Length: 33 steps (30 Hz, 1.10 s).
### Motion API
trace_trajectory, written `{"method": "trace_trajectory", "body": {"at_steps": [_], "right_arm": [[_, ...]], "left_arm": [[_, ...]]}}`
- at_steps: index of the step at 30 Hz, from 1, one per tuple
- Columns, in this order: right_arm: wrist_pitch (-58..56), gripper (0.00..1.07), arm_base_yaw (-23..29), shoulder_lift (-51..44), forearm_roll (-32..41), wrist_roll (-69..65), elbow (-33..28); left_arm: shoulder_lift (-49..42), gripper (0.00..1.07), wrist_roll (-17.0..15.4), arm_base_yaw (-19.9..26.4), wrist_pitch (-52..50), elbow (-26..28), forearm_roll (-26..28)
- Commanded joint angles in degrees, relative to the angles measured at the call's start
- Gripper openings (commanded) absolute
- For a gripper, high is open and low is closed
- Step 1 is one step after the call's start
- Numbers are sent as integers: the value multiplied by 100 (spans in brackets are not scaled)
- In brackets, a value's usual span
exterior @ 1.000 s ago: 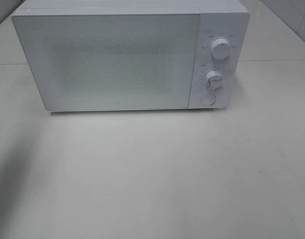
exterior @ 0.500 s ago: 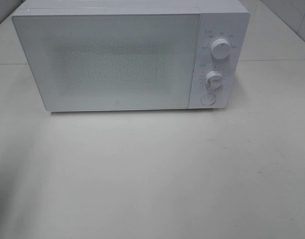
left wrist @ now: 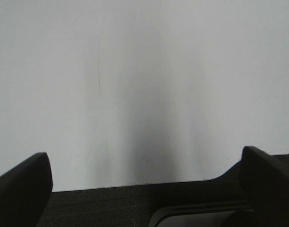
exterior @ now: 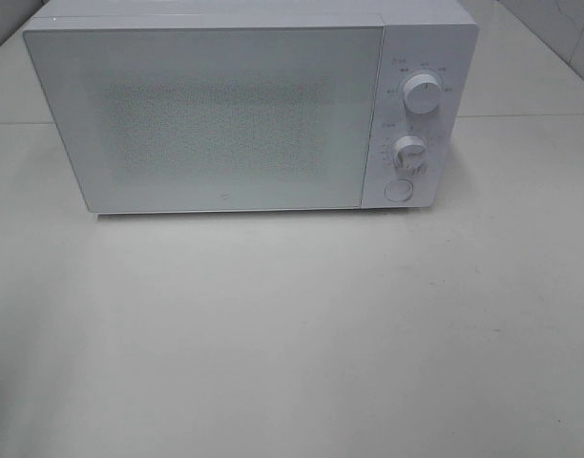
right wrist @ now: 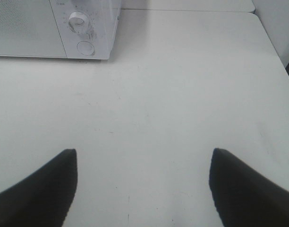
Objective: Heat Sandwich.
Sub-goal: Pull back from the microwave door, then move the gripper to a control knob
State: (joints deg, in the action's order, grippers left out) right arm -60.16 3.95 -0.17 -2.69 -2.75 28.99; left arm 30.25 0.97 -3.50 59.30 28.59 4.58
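Hanging wide open and empty above the tabletop (exterior: pixel 292 334), the left gripper (left wrist: pixel 144 158) and right gripper (right wrist: pixel 143 152) have no sandwich in sight, and since the microwave (exterior: pixel 252 107) at the far edge is shut, pulling its door (exterior: pixel 177 124) carelessly could drag the whole box forward.

Left gripper (left wrist: pixel 144 158): wide open, holding nothing. Its two dark fingers (left wrist: pixel 21 189) show only as tips at opposite sides of the left wrist view, well apart. Right gripper (right wrist: pixel 143 153): also open and holding nothing, with both dark pointed fingers (right wrist: pixel 45 189) spread well apart, tips level with each other, angled forward and down. Arms and wrists themselves can't be seen in any view, so their pose can't be told.
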Motion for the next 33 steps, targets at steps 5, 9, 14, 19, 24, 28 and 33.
{"method": "trace_trajectory", "body": {"at_steps": [5,9,14,19,24,28,33], "right_arm": [[52,75,-29,-149,0,57,-11],[52,75,-29,-149,0,57,-11],[52,75,-29,-149,0,57,-11],[52,75,-29,-149,0,57,-11],[52,75,-29,-149,0,46,-11],[52,75,-29,-149,0,40,-11],[52,75,-29,-149,0,40,-11]], "left_arm": [[-384,101,-23,17,6,-17,-57],[-590,101,-23,17,6,-17,-57],[-1197,101,-23,143,6,-17,-57],[-2028,101,-23,458,0,-17,-63],[-2882,101,-23,464,0,-17,-63],[-3226,101,-23,464,0,-17,-63],[-3220,101,-23,464,-6,-17,-57]]}}
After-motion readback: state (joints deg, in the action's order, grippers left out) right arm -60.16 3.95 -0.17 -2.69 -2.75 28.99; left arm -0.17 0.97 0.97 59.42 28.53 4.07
